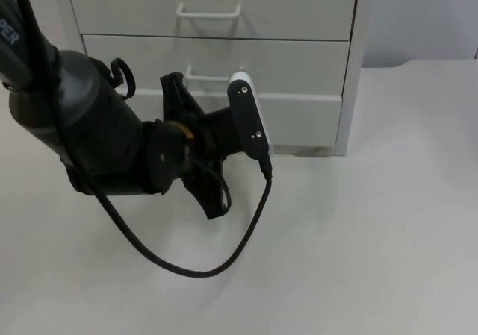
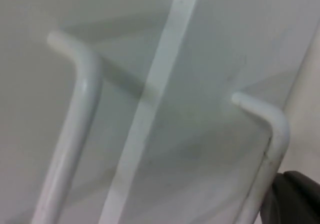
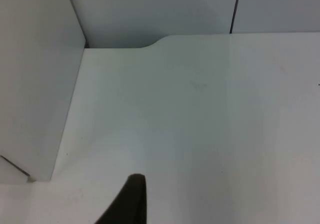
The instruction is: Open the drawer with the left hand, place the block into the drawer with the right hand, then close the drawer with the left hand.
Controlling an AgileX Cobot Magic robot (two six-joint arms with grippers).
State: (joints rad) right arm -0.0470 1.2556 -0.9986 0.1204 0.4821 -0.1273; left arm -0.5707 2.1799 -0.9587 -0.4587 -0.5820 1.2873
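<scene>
White drawer cabinet (image 1: 224,51) stands on the tabletop (image 1: 373,238), all drawers shut; left pincer (image 1: 196,100) pressed up to the lowest drawer (image 1: 299,119), near its wire handle (image 1: 205,74); left wrist view has that handle (image 2: 75,129) very close, one fingertip (image 2: 295,199) beside it; cannot tell how the fingers stand; right pincer (image 3: 127,204) waits over bare tabletop beside the cabinet side (image 3: 35,84), grip unreadable; block not located. Risks: fingers miss the thin handle and slip off on the pull; light cabinet drags forward instead of opening.
</scene>
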